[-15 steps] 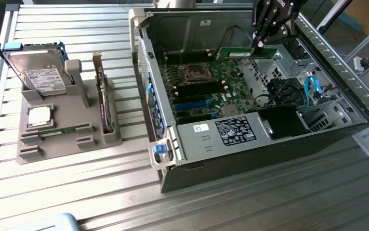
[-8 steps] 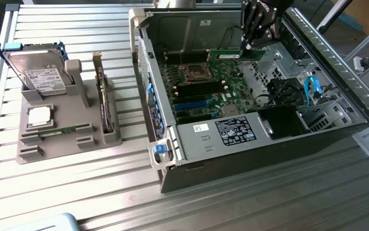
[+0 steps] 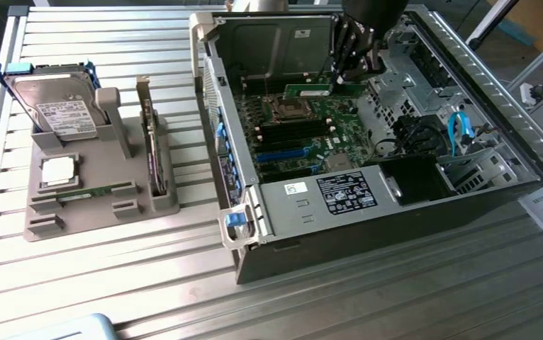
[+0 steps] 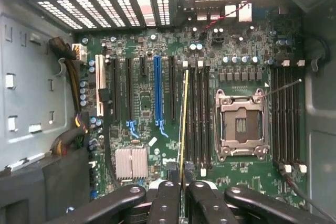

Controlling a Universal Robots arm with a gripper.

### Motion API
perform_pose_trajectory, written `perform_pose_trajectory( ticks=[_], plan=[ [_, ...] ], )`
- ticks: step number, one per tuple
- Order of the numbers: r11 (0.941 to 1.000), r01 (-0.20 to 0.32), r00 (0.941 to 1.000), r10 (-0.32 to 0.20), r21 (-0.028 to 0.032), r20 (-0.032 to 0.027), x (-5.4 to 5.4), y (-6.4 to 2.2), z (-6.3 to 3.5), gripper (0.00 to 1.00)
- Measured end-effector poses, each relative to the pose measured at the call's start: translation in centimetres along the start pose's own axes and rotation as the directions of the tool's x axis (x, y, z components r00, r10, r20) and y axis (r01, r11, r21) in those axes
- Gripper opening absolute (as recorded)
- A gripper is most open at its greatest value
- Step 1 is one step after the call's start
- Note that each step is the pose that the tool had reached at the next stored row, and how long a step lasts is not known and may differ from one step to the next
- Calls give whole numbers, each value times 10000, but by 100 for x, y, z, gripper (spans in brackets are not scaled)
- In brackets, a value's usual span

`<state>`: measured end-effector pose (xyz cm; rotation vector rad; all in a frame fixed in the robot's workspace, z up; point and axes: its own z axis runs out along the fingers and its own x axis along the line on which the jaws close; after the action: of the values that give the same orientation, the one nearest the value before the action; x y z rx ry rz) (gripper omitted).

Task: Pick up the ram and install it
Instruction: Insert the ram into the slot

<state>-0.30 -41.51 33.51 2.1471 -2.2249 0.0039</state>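
Observation:
My gripper [image 3: 344, 83] hangs inside the open computer case [image 3: 295, 212], over the far part of the green motherboard [image 3: 300, 138]. It is shut on the ram [image 3: 310, 90], a narrow green stick that juts sideways from the fingers toward the exterior view's left. In the wrist view the ram [image 4: 184, 114] shows edge-on as a thin line rising from between the black fingers [image 4: 167, 203]. It lies along the black memory slots [image 4: 198, 114] beside the empty processor socket [image 4: 241, 124], above the board and apart from it.
On the slatted table at the exterior view's left, a grey holder [image 3: 92, 209] carries a hard drive [image 3: 59, 110], a square silver chip [image 3: 59, 170], an upright card [image 3: 149, 134] and another green stick [image 3: 96, 193]. Black cables [image 3: 458, 131] and case walls hem in the board.

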Motion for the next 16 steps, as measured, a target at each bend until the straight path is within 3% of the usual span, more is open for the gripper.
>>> perform_pose_trajectory(
  ticks=[8,10,12,16],
  plan=[
    [10000,2,10000,-2,0,-1,-13,75,238,14],
    [9995,309,9995,-309,11,-10,-16,74,283,14],
    [9945,1042,9945,-1042,37,-36,-17,73,338,14],
    [9940,1089,9940,-1089,39,-38,-28,85,462,14]
  ],
)
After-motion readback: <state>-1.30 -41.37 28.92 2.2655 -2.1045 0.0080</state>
